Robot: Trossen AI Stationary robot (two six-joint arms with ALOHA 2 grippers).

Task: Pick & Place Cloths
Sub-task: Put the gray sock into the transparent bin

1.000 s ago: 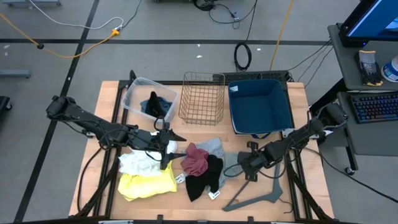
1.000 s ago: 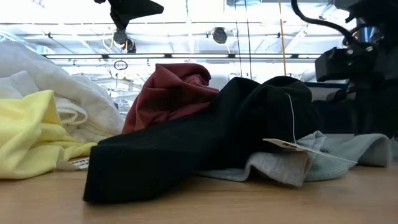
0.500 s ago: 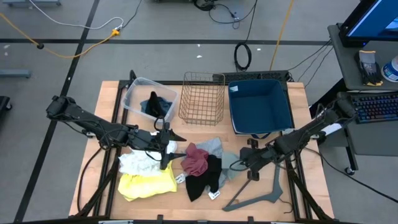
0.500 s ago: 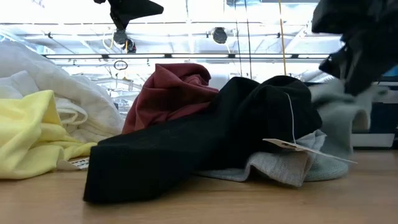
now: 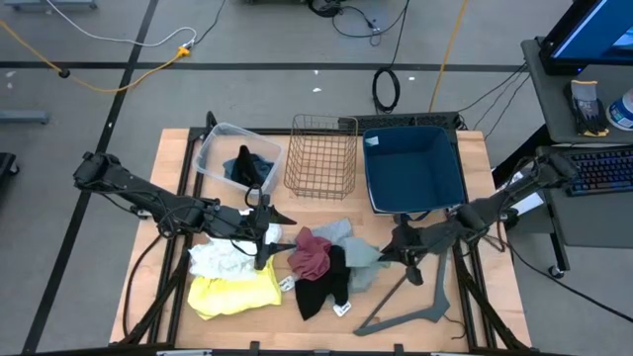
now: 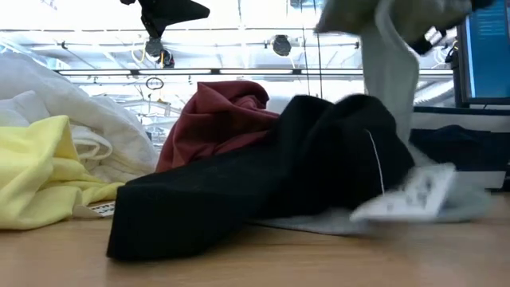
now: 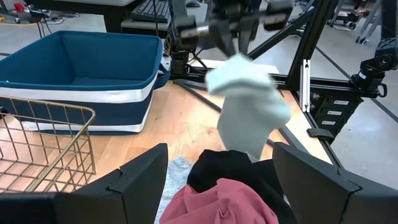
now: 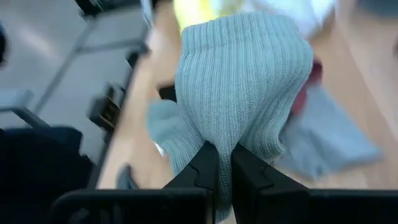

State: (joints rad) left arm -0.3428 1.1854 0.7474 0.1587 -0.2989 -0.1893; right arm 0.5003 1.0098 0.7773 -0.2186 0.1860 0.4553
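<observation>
Your right gripper is clamped tight on the light grey cloth, pinching a fold of its ribbed knit between both fingers. In the low view that cloth hangs with its lower end still on the table, draped down behind the black cloth, and a white tag shows at the pile's right edge. From above, the right gripper sits just right of the pile, with the grey hanger lying nearer on the table.

Your left gripper hovers at the pile's left side with its fingers spread wide and nothing between them.

The remaining cloths lie mid-table: maroon cloth touching the black one, white cloth to the left, yellow cloth nearer still. A dark cloth lies in the clear bin at far left. The wire basket and blue bin stand beside it along the far edge.
</observation>
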